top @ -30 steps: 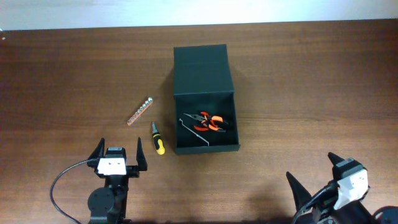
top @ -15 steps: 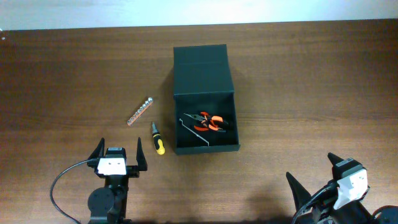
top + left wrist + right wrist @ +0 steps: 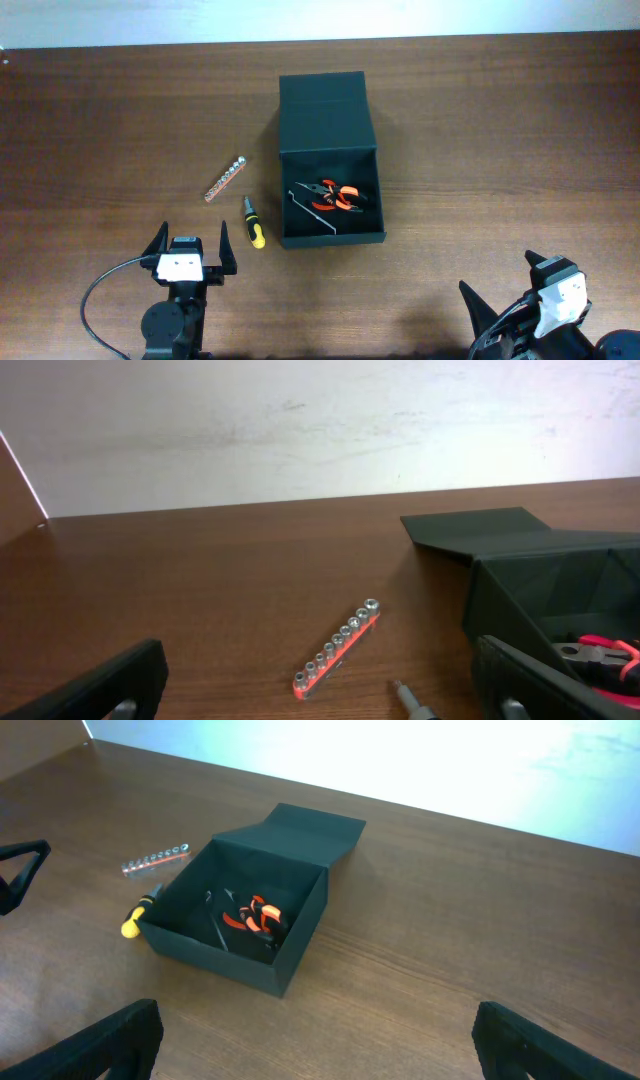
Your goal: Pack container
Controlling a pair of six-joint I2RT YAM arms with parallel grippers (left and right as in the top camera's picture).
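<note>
The dark green-black container [image 3: 332, 238] stands open mid-table, its flap lid [image 3: 322, 112] laid back behind it. Inside lie orange-handled pliers [image 3: 338, 196] and a thin metal key [image 3: 312, 208]. A yellow-handled screwdriver [image 3: 254, 223] lies just left of the box, and a red rail of sockets [image 3: 224, 179] lies farther left. My left gripper [image 3: 190, 246] is open and empty, near the front edge, just to the left of the screwdriver. My right gripper [image 3: 507, 283] is open and empty at the front right, apart from the box. The box also shows in the right wrist view [image 3: 225, 960].
The table is brown wood [image 3: 480, 150] with a white wall along its far edge [image 3: 300, 420]. A black cable [image 3: 100, 290] loops beside the left arm at the front left.
The right gripper has shifted slightly toward the front edge. Nothing else has moved.
</note>
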